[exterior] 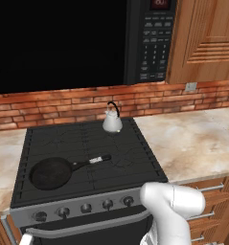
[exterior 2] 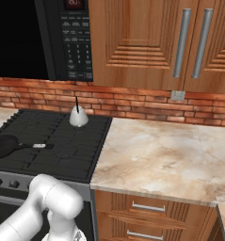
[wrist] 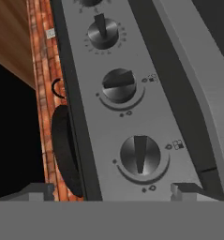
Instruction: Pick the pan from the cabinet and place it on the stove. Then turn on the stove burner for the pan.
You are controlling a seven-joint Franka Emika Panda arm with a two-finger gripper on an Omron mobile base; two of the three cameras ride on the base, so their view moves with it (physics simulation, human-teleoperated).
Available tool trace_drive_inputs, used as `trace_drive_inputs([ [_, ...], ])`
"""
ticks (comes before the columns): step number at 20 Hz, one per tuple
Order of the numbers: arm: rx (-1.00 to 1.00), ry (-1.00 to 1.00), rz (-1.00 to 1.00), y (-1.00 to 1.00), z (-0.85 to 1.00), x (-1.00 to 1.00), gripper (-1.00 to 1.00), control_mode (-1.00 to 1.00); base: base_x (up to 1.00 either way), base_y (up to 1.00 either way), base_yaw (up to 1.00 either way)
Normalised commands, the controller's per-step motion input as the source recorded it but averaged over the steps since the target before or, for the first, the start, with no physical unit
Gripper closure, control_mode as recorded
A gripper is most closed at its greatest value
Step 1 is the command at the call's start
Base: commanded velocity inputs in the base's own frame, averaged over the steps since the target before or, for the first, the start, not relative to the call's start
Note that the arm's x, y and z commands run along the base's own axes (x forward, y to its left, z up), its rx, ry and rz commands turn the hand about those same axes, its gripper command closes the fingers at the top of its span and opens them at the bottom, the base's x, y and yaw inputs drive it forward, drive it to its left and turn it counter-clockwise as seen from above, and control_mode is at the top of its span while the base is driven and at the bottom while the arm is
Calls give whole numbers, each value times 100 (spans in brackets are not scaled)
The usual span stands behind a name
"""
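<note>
My jaws (wrist: 111, 191) stand spread wide with nothing between them; their two tips rise at the bottom edge of the hand view, one at lower left and one at lower right. Between them sits a knob (wrist: 140, 155) on the grey panel of the stove (exterior: 87, 143), near the tips but not touched. Further up that frame comes a second knob (wrist: 118, 86), its ridge turned across the panel, and a third knob (wrist: 102, 33) near the top.

In the left base view the pan (exterior: 50, 173) lies on the front left of the cooktop, at lower left of the frame, its handle running right toward the centre. A white kettle (exterior: 112, 120) stands at the back of the grates, upper centre. The marble worktop (exterior: 192, 139) fills the right side, and the cabinet (exterior 2: 147, 42) hangs at upper right in the right base view, doors closed, beside the microwave (exterior 2: 74, 37).
</note>
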Motion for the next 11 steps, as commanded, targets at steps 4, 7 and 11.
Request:
trace_drive_inputs([
  [4, 0, 0, 0, 15, 6, -38, -100, -100, 0, 0, 0],
  [7, 0, 0, 0, 3, 5, -31, -100, -100, 0, 0, 0],
  [11, 0, 0, 0, 0, 0, -34, -100, -100, 0, 0, 0],
])
